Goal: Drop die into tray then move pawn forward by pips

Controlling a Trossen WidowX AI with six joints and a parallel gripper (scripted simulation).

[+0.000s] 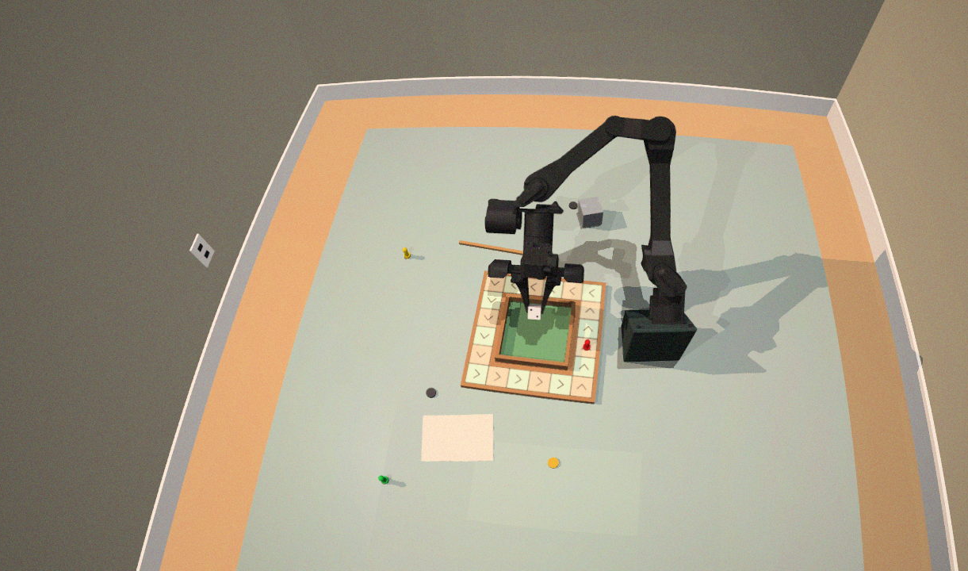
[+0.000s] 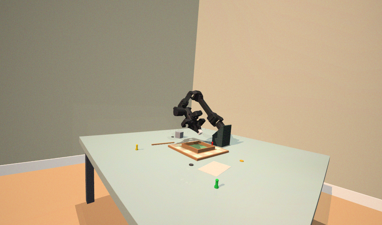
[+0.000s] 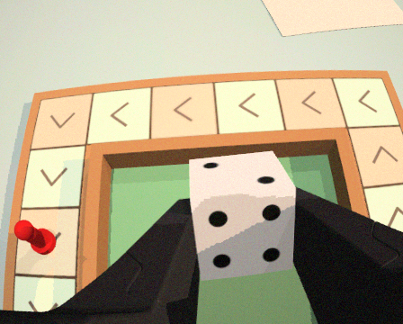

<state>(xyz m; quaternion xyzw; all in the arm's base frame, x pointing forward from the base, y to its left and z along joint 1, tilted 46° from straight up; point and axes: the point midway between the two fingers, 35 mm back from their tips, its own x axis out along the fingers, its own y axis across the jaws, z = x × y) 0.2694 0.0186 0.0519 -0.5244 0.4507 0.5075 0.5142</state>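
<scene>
My gripper point(image 1: 534, 309) point(image 2: 199, 131) point(image 3: 237, 208) is shut on the white die point(image 1: 534, 312) point(image 2: 200, 132) point(image 3: 244, 202) and holds it tilted above the dice tray. In the wrist view one die face shows two pips and another shows four. The tray point(image 1: 533, 362) point(image 2: 206, 150) point(image 3: 228, 138) has wooden walls and a green floor with no die on it. The board point(image 1: 528, 395) point(image 2: 186, 154) point(image 3: 210, 76) has a ring of arrow squares. The red pawn point(image 1: 586, 345) point(image 2: 212, 143) point(image 3: 41, 240) stands on a square of the board's side nearest the arm base.
A yellow pawn point(image 1: 406, 252) point(image 2: 136, 147), a wooden stick point(image 1: 487, 247) point(image 2: 162, 143) and a grey cube point(image 1: 590, 212) point(image 2: 179, 134) lie beyond the board. A dark disc point(image 1: 430, 392) point(image 2: 191, 164), a paper sheet point(image 1: 457, 438) point(image 2: 214, 168), an orange disc point(image 1: 552, 462) point(image 2: 241, 160) and a green pawn point(image 1: 383, 479) point(image 2: 216, 183) are on the opposite side.
</scene>
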